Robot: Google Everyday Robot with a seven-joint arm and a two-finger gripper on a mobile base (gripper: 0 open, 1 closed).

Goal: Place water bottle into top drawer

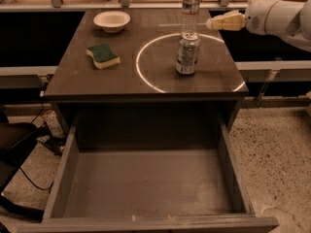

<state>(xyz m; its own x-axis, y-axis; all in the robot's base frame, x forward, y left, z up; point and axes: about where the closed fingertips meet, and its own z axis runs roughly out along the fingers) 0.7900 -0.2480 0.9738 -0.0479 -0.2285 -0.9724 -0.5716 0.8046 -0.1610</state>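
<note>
The water bottle (pixel 191 9) stands upright at the back of the grey tabletop, clear with a white cap and a pale label band. The silver-green drinks can (pixel 187 55) stands just in front of it. The top drawer (pixel 146 183) is pulled wide open below the table, its flat grey bottom bare. My gripper (pixel 214 23) reaches in from the right at bottle height, its cream tip a short way right of the bottle and not touching it.
A white bowl (pixel 112 21) sits at the back left of the tabletop (pixel 77 76). A green and yellow sponge (pixel 103 55) lies left of centre. A bright ring of light (pixel 146 47) circles the can. Speckled floor lies to the right, cables to the left.
</note>
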